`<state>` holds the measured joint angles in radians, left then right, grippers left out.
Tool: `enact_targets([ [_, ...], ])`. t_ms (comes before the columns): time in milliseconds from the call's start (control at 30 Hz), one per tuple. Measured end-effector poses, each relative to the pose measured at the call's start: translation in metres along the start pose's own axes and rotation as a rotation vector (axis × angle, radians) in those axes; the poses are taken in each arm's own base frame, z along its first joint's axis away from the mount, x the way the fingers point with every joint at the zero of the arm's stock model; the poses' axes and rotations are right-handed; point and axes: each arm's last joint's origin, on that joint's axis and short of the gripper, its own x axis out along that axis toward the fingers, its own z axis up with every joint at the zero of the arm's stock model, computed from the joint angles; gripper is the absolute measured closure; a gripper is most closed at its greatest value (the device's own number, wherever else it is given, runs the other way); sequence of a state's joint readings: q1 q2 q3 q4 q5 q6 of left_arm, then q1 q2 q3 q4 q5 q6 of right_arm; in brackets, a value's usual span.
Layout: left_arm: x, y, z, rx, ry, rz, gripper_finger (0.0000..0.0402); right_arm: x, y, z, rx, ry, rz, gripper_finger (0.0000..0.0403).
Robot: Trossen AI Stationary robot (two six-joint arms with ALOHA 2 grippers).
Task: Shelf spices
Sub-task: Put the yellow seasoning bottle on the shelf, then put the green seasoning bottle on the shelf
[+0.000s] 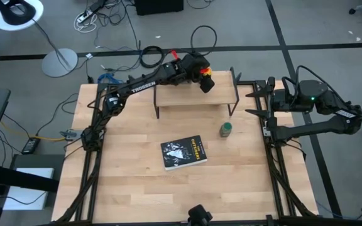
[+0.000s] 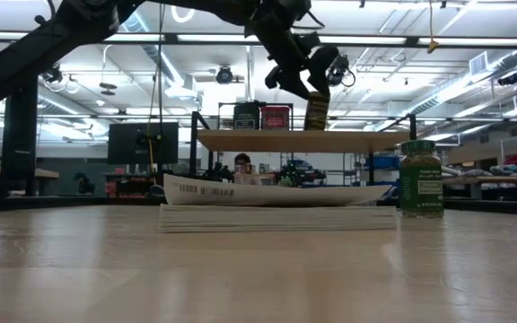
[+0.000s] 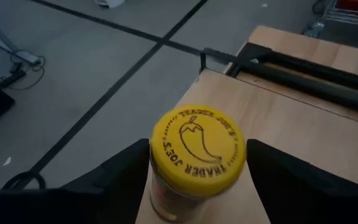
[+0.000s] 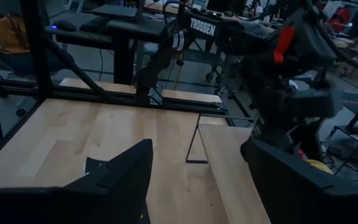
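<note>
My left gripper (image 1: 204, 78) is over the far right part of the shelf (image 1: 197, 95), shut on the yellow-topped jar (image 3: 197, 149). In the low view that jar (image 2: 317, 109) stands upright with its base at the plank (image 2: 303, 140). The dark tin (image 2: 247, 117) and the red tin (image 2: 276, 117) stand on the plank to its left. The green-topped jar (image 1: 226, 130) stands on the tabletop, near the shelf's right legs. The pale little jar is out of view. My right gripper (image 4: 197, 180) waits open at the table's right edge (image 1: 256, 103). My left gripper pinches the yellow-topped jar between its two fingers (image 3: 129, 174), at the sides of the yellow lid. It comes from above, slanting down. The jar is upright, with its base (image 2: 316, 127) at the shelf plank; whether it rests there, I cannot tell.
A flat black book (image 1: 184, 152) lies in the middle of the tabletop, nearer than the shelf. Black frame rails (image 1: 272, 157) run along the table's left and right edges. Bare wood lies to the book's left and along the near edge.
</note>
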<state>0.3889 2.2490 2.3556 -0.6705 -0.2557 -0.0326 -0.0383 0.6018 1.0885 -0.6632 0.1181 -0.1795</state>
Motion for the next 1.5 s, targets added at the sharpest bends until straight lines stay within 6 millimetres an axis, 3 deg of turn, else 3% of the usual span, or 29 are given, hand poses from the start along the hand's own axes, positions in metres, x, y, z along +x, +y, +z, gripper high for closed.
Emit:
enact_targets([
  [1067,-0.016,0.001,0.010,0.028,-0.046,0.088,0.0131,0.000,0.000,0.000,0.002,0.001,0.000,0.0145],
  [1267,-0.057,0.009,0.035,0.037,-0.162,0.107,0.0131,0.000,0.000,-0.001,0.001,0.008,0.001,0.0145],
  [1500,-0.153,0.025,0.067,0.063,-0.326,0.104,0.0133,0.000,0.000,-0.003,0.000,0.029,0.005,0.0145],
])
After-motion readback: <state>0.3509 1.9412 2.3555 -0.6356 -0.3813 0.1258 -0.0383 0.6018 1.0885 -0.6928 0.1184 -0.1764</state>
